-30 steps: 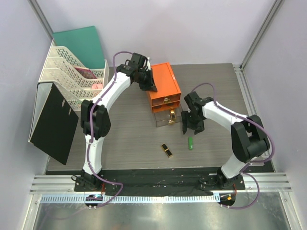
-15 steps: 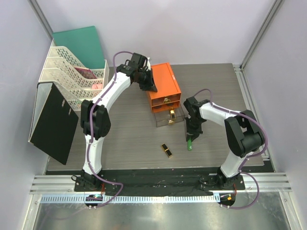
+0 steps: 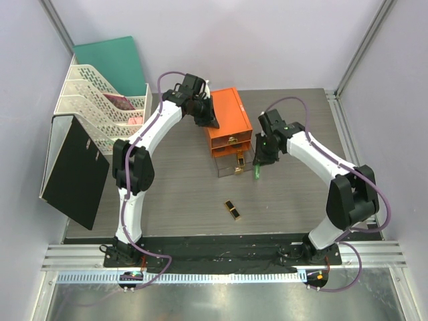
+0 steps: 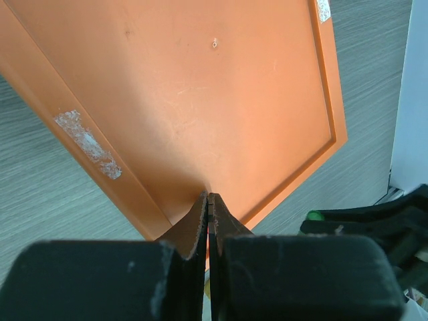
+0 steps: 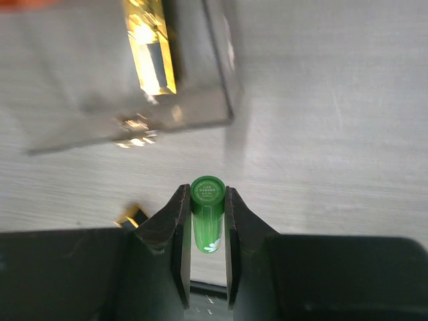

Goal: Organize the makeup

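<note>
My right gripper (image 3: 258, 166) is shut on the small green tube (image 3: 257, 175) and holds it above the table by the right end of the open clear drawer (image 3: 231, 170). In the right wrist view the tube (image 5: 206, 207) stands between my fingertips (image 5: 179, 207). A gold lipstick case (image 3: 239, 160) lies in the drawer and also shows in the right wrist view (image 5: 150, 47). A black-and-gold lipstick case (image 3: 232, 210) lies on the table. My left gripper (image 3: 210, 123) is shut and empty, its tips (image 4: 208, 197) on the orange drawer box's top (image 4: 200, 87). No peach bottles are in view.
The orange drawer box (image 3: 227, 117) stands at mid table. White stacked paper trays (image 3: 93, 107), a green folder (image 3: 114, 60) and a black binder (image 3: 73, 170) are at the left. Metal frame posts run along the right side.
My right gripper went down on the green tube, shut on it, lifted it and carried it back to the drawer's right end. The left arm has not moved.
</note>
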Controlling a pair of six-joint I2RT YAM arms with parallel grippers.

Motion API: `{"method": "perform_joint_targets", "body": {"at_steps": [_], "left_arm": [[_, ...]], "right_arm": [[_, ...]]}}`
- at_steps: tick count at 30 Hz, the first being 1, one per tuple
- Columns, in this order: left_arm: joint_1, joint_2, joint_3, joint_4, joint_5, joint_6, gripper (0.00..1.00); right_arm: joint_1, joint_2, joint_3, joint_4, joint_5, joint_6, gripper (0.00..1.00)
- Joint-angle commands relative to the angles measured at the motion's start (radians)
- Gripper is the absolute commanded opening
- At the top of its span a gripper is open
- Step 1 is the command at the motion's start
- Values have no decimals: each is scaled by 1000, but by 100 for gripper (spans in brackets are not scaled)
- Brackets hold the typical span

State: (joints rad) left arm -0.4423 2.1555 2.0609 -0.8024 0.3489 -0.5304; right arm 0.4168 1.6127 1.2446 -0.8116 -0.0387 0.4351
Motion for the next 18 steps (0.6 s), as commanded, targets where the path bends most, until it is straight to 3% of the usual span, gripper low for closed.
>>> {"method": "perform_joint_targets", "body": {"at_steps": [1,12,15,16,18], "left_arm": [[8,87,-38,-187,-105,60,0],[8,92,-27,-182,-105,52,0],[8,95,-21,-184,-110,53,0],[8,95,-21,-184,-111,53,0],[8,93,-18,-185,-110,52,0]], "right_arm": [[-4,-28,94,87,10,22,1],[-12,199,285,160,-50,77,1],[-12,220,299,161,-61,68,13],[-12,219,300,163,-61,62,31],[-10,208,294,179,-43,59,50]]}}
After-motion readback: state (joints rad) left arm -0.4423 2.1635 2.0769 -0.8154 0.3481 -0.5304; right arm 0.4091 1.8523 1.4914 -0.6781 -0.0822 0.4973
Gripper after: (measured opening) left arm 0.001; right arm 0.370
